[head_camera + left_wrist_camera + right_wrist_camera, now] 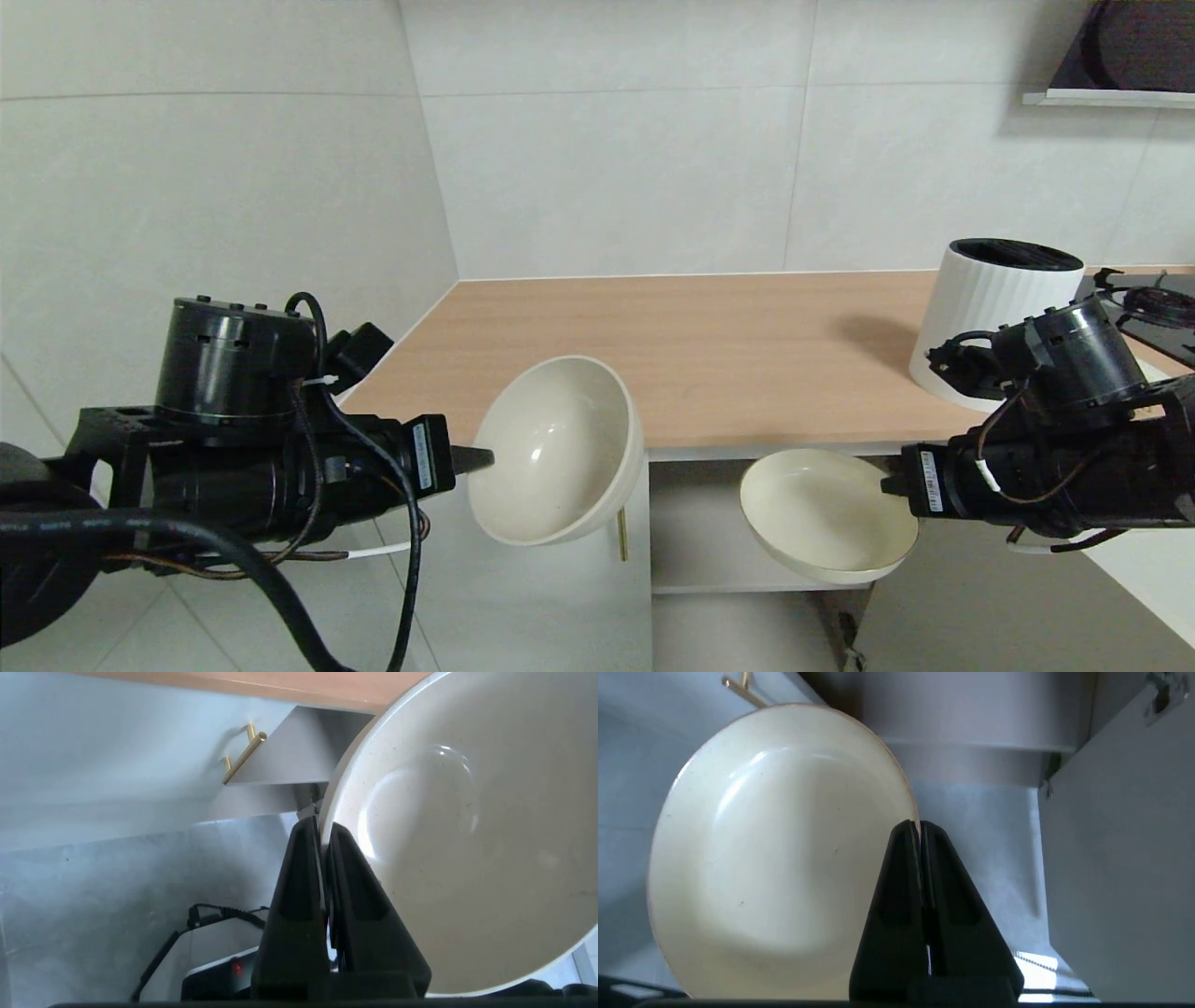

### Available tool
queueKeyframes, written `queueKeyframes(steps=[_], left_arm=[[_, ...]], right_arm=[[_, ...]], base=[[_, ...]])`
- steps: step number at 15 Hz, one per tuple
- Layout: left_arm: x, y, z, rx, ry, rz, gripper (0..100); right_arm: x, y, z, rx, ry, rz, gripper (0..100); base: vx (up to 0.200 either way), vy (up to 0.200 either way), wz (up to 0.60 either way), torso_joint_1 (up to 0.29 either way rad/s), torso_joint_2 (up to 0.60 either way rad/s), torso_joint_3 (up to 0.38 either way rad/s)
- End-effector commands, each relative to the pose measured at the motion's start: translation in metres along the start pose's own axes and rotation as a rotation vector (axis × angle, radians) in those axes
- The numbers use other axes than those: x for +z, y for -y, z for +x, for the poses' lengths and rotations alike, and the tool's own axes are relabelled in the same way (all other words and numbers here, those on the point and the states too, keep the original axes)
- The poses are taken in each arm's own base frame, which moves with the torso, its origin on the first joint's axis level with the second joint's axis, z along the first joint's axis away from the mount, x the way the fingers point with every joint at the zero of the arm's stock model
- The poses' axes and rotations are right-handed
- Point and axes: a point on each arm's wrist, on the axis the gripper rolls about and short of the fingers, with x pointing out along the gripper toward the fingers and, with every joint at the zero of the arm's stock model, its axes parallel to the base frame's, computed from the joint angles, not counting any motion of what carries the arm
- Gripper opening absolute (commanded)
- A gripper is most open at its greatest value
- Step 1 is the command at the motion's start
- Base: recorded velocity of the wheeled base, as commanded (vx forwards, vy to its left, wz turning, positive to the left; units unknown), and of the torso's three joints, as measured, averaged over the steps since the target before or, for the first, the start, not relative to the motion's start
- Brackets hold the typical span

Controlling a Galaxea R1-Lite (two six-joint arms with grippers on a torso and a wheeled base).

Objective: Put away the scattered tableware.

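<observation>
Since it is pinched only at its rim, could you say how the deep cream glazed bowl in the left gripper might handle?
The deep cream glazed bowl looks rigid, probably ceramic, so likely brittle if dropped. Its shiny glaze may be slippery, and the left gripper, shut on one rim spot, might let it swivel.

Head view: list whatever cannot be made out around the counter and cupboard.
White container: contents hidden by its own wall, head view.
Cupboard interior: partly hidden behind the closed left door and the shallow bowl, head view.
Stove: cut off by the right edge, head view.
</observation>
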Motion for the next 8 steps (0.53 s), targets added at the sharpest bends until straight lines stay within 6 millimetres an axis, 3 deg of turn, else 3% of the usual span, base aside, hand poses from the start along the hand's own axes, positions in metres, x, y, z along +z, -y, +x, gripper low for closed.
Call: queueKeyframes(steps=[1, 8], left_arm=[[-0.0009, -0.0011, 0.0023, 0.005, -0.008, -0.001, 0], [-0.0009, -0.0011, 0.0023, 0.005, -0.008, -0.003, 0]], right_arm=[[-0.0018, 0.0009, 0.0021, -0.001, -0.004, 0.000, 0], [-0.0029, 0.0013, 0.0030, -0.001, -0.006, 0.000, 0]], base=[[0.000, 0.000, 0.00, -0.124, 0.29, 0.168], [0.000, 0.000, 0.00, -0.178, 0.44, 0.250]])
